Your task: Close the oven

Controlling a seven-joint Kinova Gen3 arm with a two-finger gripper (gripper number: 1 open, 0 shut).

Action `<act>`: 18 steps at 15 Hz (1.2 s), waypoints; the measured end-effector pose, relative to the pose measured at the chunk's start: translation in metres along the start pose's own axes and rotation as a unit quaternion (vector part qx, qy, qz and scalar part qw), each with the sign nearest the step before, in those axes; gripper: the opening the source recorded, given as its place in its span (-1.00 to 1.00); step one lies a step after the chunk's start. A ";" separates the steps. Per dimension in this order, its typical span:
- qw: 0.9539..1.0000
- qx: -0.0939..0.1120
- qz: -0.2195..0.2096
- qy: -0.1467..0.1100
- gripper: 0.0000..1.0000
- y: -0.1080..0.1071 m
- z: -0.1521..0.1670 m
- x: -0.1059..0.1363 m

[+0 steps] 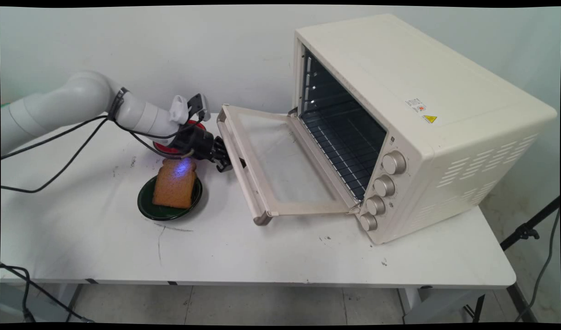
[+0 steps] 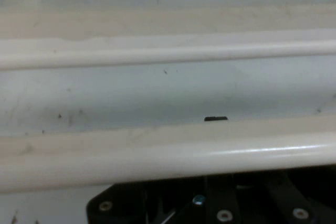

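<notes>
Main view shows a cream toaster oven (image 1: 427, 114) on the right of the white table (image 1: 262, 256), its glass door (image 1: 275, 160) folded down and out to the left. The door looks stiff, hinged and fairly light; its handle bar (image 1: 236, 156) along the left, free edge seems the natural place to hold it. The black gripper (image 1: 224, 160) sits right at that bar, and it is closed. Just left, a toast slice (image 1: 174, 184) lies on a dark green plate (image 1: 147, 206); a red object (image 1: 163, 147) sits behind, mostly hidden
</notes>
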 end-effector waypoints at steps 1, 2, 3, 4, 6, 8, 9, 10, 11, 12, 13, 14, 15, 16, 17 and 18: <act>1.000 0.001 0.001 0.001 -1.00 0.000 0.002 0.002; 1.000 0.003 0.001 0.003 -1.00 0.000 0.002 0.004; 1.000 0.005 0.003 0.006 -1.00 0.000 0.001 0.007; 1.000 0.006 0.004 0.008 -1.00 0.001 0.000 0.010; 1.000 0.009 0.005 0.013 -1.00 0.001 -0.004 0.016; 1.000 0.012 0.006 0.018 -1.00 0.002 -0.008 0.023; 1.000 0.013 0.007 0.021 -1.00 0.003 -0.012 0.027; 1.000 0.014 0.007 0.025 -1.00 0.004 -0.016 0.033; 0.999 0.016 0.007 0.029 -1.00 0.005 -0.020 0.040; 0.999 0.017 0.007 0.033 -1.00 0.005 -0.024 0.045; 0.999 0.019 0.006 0.037 -1.00 0.006 -0.027 0.052; 0.999 0.021 0.006 0.043 -1.00 0.007 -0.032 0.060; 0.999 0.022 0.005 0.047 -1.00 0.007 -0.035 0.067; 0.998 0.023 0.005 0.050 -1.00 0.008 -0.037 0.071; 0.998 0.024 0.005 0.055 -1.00 0.008 -0.040 0.078; 0.998 0.024 0.005 0.058 -1.00 0.009 -0.041 0.083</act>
